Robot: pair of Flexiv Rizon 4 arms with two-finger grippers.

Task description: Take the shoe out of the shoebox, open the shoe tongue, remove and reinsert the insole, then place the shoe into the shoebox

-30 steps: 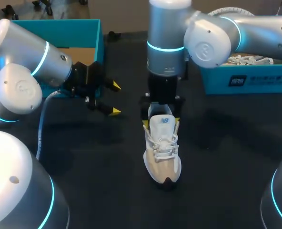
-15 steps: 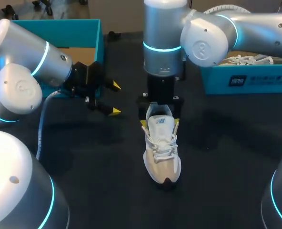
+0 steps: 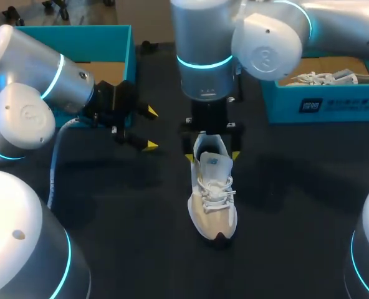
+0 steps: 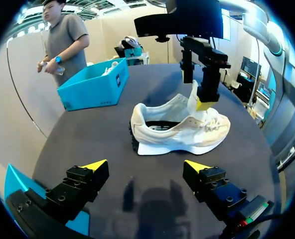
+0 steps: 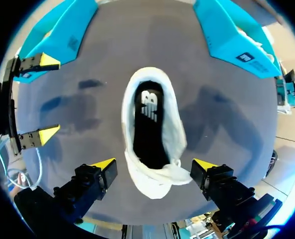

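The white shoe (image 3: 213, 199) stands upright on the dark table (image 3: 110, 212), its long axis running near to far, toe nearest the head camera and heel farthest. Directly above the heel opening hangs the right gripper (image 3: 212, 156), fingers spread and straddling the collar, with the black insole (image 5: 148, 127) exposed beneath it. The left gripper (image 3: 151, 129), also spread, sits well apart at the shoe's left. Farther right lies a blue shoebox (image 3: 321, 107). The right arm looks better placed to reach the insole.

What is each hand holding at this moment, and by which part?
Nothing is held. The right hand stands open on either side of the tongue of the shoe, not gripping it; the left hand is open, apart from it.
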